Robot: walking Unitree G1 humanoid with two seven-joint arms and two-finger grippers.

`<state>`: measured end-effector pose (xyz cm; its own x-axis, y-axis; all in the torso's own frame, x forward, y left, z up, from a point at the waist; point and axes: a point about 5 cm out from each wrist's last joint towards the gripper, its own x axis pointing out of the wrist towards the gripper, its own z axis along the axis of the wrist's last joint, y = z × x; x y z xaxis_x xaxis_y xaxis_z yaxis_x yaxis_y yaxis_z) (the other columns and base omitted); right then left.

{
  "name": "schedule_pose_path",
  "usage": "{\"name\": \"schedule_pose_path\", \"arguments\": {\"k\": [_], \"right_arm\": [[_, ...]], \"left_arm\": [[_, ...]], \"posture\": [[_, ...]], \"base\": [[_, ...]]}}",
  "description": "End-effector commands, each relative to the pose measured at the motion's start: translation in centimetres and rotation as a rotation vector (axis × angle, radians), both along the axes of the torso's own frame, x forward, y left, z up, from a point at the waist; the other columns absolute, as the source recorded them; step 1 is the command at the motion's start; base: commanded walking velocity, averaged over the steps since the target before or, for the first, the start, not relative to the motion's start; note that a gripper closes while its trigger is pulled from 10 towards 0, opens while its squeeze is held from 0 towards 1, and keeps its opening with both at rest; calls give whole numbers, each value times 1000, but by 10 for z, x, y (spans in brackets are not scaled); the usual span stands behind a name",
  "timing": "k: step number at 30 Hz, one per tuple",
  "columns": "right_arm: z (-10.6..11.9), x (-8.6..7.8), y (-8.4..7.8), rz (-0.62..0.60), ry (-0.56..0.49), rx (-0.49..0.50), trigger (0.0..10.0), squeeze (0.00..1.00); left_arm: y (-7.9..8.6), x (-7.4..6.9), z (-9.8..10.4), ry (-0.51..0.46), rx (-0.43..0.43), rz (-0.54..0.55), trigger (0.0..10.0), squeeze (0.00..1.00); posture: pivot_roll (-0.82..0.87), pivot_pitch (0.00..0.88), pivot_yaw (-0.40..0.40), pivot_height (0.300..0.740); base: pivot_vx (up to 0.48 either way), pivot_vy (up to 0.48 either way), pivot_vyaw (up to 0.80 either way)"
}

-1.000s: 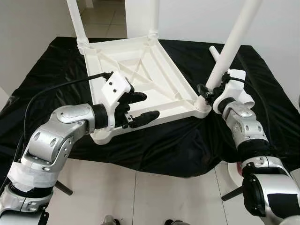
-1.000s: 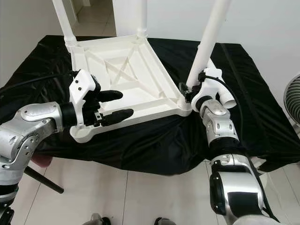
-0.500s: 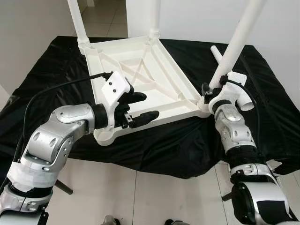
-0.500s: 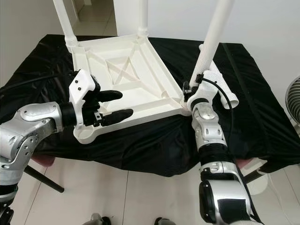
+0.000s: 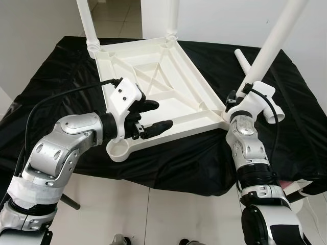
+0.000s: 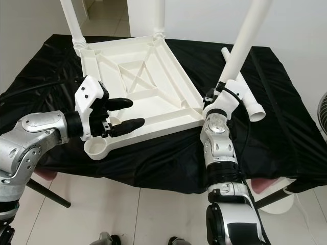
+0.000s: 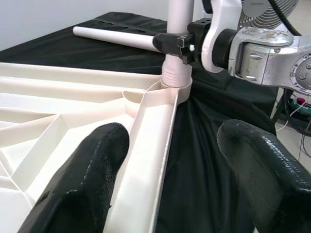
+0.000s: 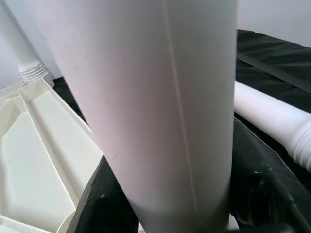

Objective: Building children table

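Tabletop (image 5: 153, 87) lies upside down on black cloth (image 5: 46, 92). Right gripper (image 7: 176, 42) clamped on near-right leg (image 5: 271, 43) just above its socket. Left gripper (image 5: 153, 116) spread wide, held well above the tabletop. Spare leg (image 6: 244, 99) lies beside.

A white plastic tabletop (image 5: 153, 92) lies upside down on a black-draped bench (image 5: 61, 66), ribbed underside up, its empty corner socket (image 5: 118, 150) at the bench's near edge. Three white legs stand upright in the other corners: far left (image 5: 86, 23), far right (image 5: 172, 18), near right (image 5: 273, 43). A fourth leg (image 5: 250, 69) lies loose near the bench's right edge.
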<state>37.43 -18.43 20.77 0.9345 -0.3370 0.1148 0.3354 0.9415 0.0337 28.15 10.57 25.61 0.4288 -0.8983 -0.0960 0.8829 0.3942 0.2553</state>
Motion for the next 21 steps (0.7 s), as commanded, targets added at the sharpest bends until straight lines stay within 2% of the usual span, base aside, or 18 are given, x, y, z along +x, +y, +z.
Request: {"name": "schedule_pose_path", "arguments": {"k": [1,2,6,7,11,14,16,18,21], "right_arm": [[-56,-6,-6,9,261,18,10000,0],[-53,-6,-5,24,231,22,10000,1000],[-46,-5,1,108,176,41,10000,1000],[-39,-4,13,271,132,79,10000,0],[-32,-5,16,329,88,63,10000,0],[-24,-8,17,467,74,0,10000,0],[-24,-8,16,487,75,-21,10000,0],[-22,-9,10,512,88,-85,10000,0],[-21,-9,6,530,95,-100,10000,0]], "left_arm": [[-1,-2,1,-5,11,-25,10000,0],[-1,-2,1,-5,11,-23,10000,0],[-1,-2,1,-6,12,-23,10000,0],[-2,-3,0,-6,11,-24,10000,0],[-2,-3,0,-6,10,-24,10000,0],[-2,-2,0,-6,8,-22,10000,0],[-2,-2,0,-6,7,-22,10000,0],[-2,-2,1,-6,6,-22,10000,0],[-2,-2,1,-7,5,-22,10000,0]], "posture": [[-3,162,46,740],[-3,160,45,740],[-4,159,43,740],[-4,158,43,740],[-6,158,41,740],[-8,155,40,740],[-8,155,40,740],[-9,154,40,740],[-10,153,40,740]], "base": [[0,0,0],[0,0,0],[0,0,0],[0,0,0],[0,0,0],[0,0,0],[0,0,0],[0,0,0],[0,0,0]]}}
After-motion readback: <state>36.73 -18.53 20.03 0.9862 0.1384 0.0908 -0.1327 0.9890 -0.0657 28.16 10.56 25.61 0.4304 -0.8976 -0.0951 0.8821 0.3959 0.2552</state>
